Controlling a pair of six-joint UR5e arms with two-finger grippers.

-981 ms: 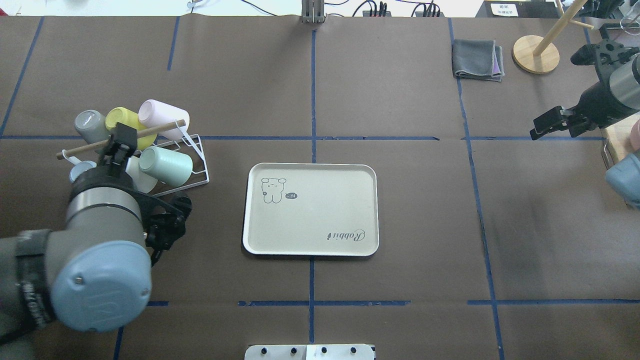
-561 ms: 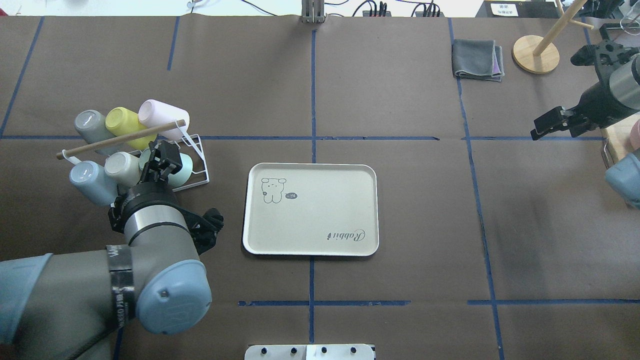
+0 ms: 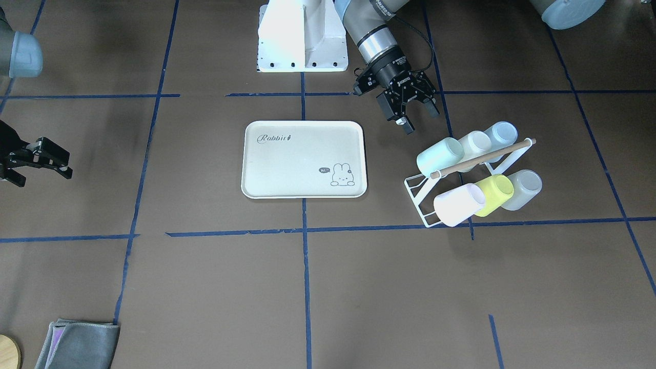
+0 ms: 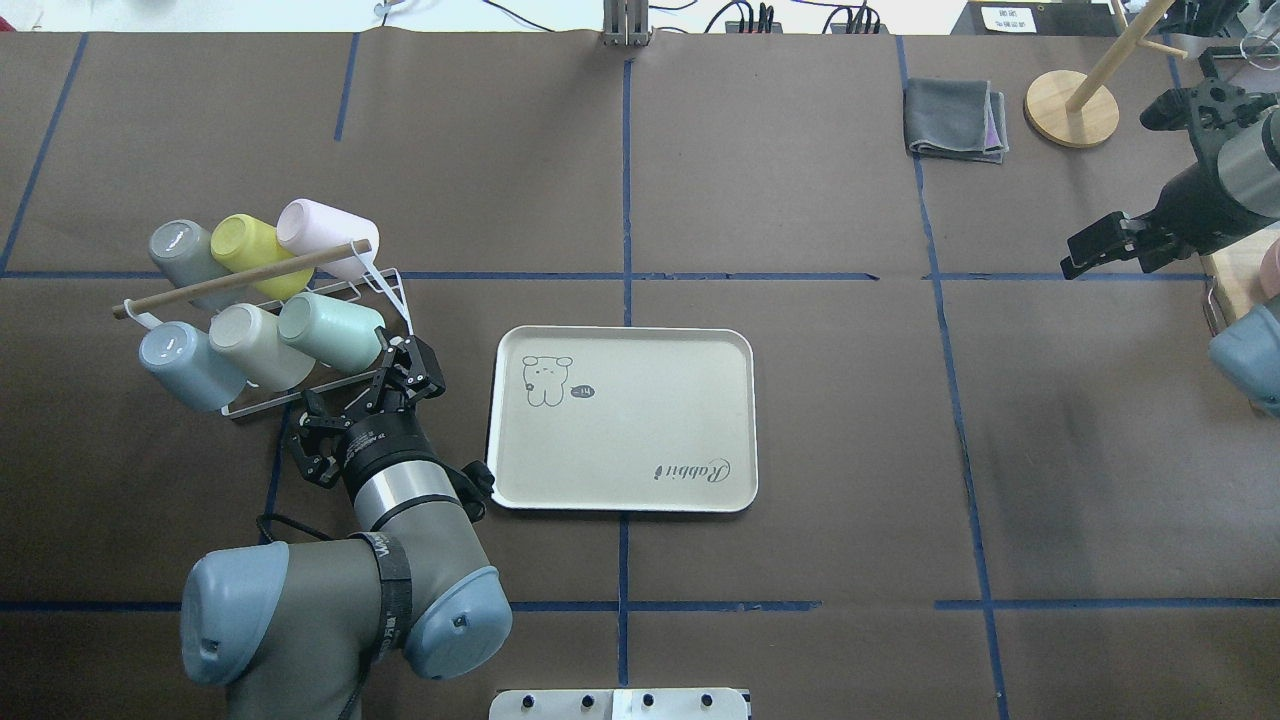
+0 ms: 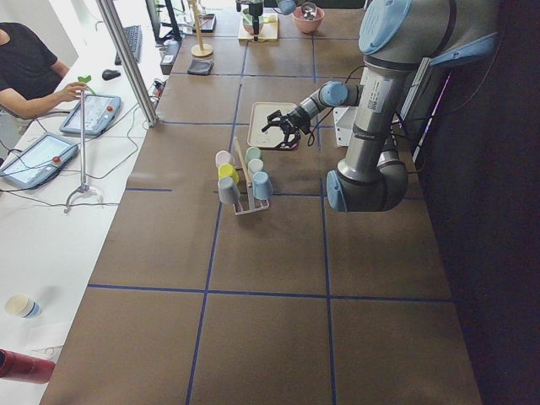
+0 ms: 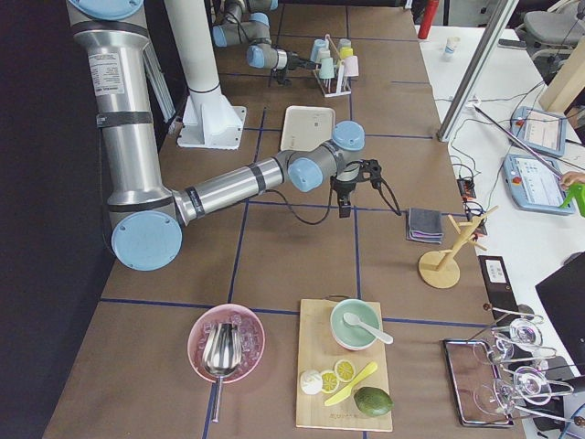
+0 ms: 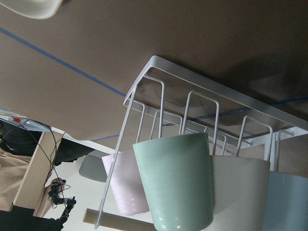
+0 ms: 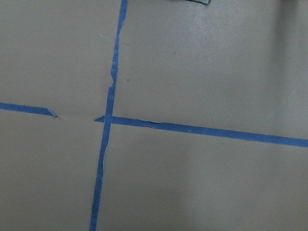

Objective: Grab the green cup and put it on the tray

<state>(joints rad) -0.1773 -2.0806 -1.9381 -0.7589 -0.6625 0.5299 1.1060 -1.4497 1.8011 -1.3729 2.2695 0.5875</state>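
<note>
The green cup (image 4: 330,331) is a pale mint tumbler lying tilted on a white wire rack (image 4: 398,300), at the rack's end nearest the tray. It also shows in the front view (image 3: 439,156) and at the lower middle of the left wrist view (image 7: 175,180). The cream tray (image 4: 640,430) with its bunny drawing lies empty at the table's middle, also in the front view (image 3: 297,166). My left gripper (image 4: 415,362) is open and empty, just off the rack's end, between the cup and the tray, pointing at the cup. My right gripper (image 4: 1085,255) is open and empty far off at the right edge.
The rack also holds a yellow-green cup (image 4: 245,245), a pink cup (image 4: 320,228), a grey cup (image 4: 178,247), a cream cup (image 4: 250,342) and a pale blue cup (image 4: 185,362) under a wooden dowel (image 4: 240,278). A folded grey cloth (image 4: 955,118) and a wooden stand base (image 4: 1070,108) sit at the far right.
My left arm has swung from over the rack towards the tray and lowered, so its gripper now sits at the rack's end beside the mint cup. The right arm has not moved.
</note>
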